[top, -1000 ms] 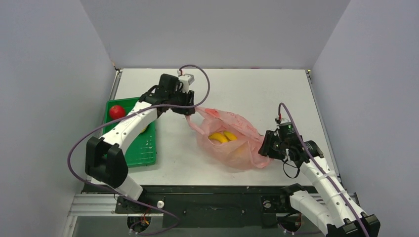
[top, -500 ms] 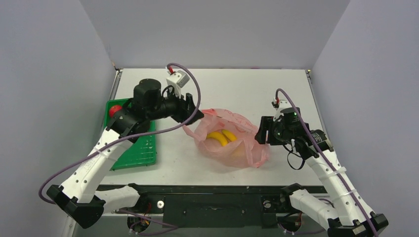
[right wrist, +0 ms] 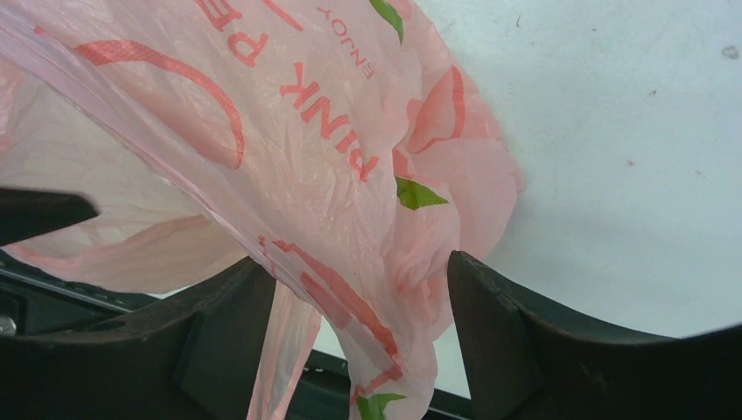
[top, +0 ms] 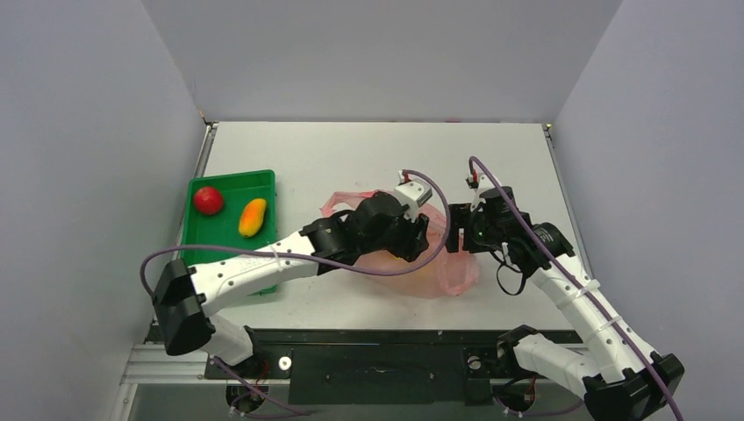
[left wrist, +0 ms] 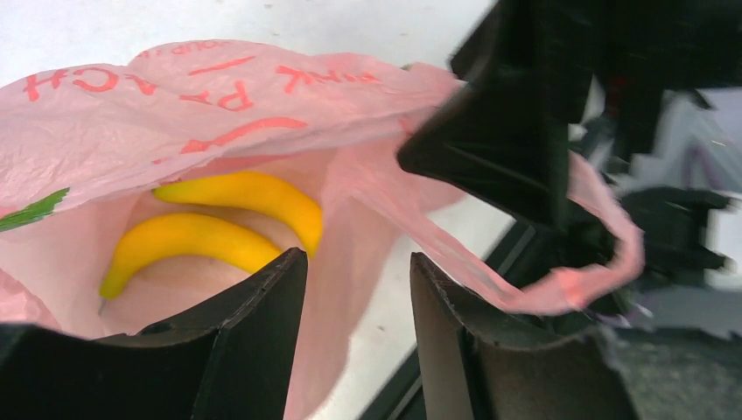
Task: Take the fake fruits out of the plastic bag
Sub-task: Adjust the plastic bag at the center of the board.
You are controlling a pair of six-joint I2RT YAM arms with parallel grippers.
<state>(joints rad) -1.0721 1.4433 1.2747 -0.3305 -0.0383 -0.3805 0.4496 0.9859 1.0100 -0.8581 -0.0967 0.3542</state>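
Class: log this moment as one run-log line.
left gripper open above two bananas in plastic bag | right gripper open astride bag's edge | green tray holds red fruit, orange-yellow fruit

From above, the left arm [top: 351,237] hides the bananas [left wrist: 188,241] and much of the plastic bag [top: 449,272].

The pink bag [right wrist: 289,131], crinkled, with red print and green leaf marks, hangs between the wide-apart jaws of the gripper [right wrist: 354,271]. White tabletop [right wrist: 630,131] lies beyond its right jaw.
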